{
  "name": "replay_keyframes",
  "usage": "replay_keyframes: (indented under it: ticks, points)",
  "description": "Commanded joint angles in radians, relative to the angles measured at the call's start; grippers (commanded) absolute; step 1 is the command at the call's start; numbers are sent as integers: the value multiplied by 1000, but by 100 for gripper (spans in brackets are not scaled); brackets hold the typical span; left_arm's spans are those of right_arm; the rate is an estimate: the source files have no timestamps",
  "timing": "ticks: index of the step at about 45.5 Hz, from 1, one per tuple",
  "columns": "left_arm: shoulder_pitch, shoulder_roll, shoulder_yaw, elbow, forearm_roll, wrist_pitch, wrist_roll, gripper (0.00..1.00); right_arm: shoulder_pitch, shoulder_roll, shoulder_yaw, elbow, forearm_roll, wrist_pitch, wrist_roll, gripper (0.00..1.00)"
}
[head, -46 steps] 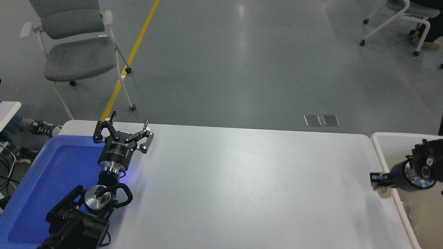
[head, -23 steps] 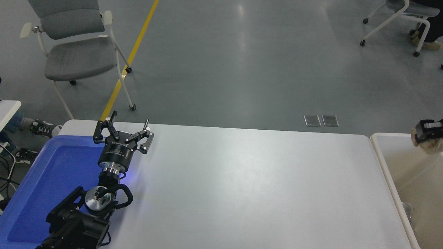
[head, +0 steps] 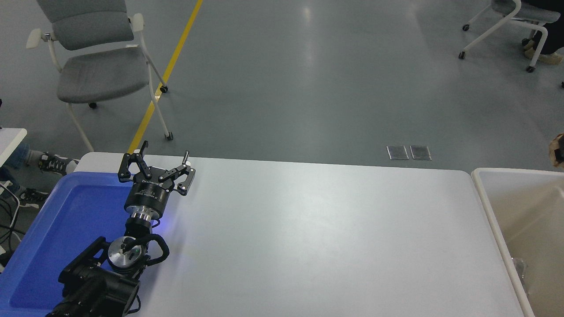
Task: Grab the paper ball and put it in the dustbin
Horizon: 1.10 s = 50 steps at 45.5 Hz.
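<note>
Tan paper ball [head: 557,149] at right edge above dustbin [head: 484,193] | right fingers unseen | left gripper [head: 157,169] fingers spread, empty

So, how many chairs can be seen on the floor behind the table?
2. One grey chair stands at the far left, beside the yellow floor line. The second chair is at the top right corner, cut off by the picture's edge. Others may stand outside the view.

Grey glossy floor [head: 308,79] with a yellow line [head: 165,75]; grey chair [head: 94,66] left, another, seemingly occupied, far right [head: 506,17].
</note>
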Motion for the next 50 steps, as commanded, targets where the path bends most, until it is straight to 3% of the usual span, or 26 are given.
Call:
replay_keyframes:
  ticks: [1,8,20,37,50]
  points:
    - [0,0,0,0,0,-1,0,99,-128,-59,7,-79,34,-208,-5,0]
    - [0,0,0,0,0,1,0,99,-354,-39,65,-199,232,-460,-11,0]
    - [0,0,0,0,0,1,0,99,-953,191,465,-631,606,-685,-11,0]
    - [0,0,0,0,0,1,0,99,-1455,648,1102,-1340,645,-690,-9,0]
    - [0,0,0,0,-2,1,0,99,-1610,727,1390,-1362,645,-751,-9,0]
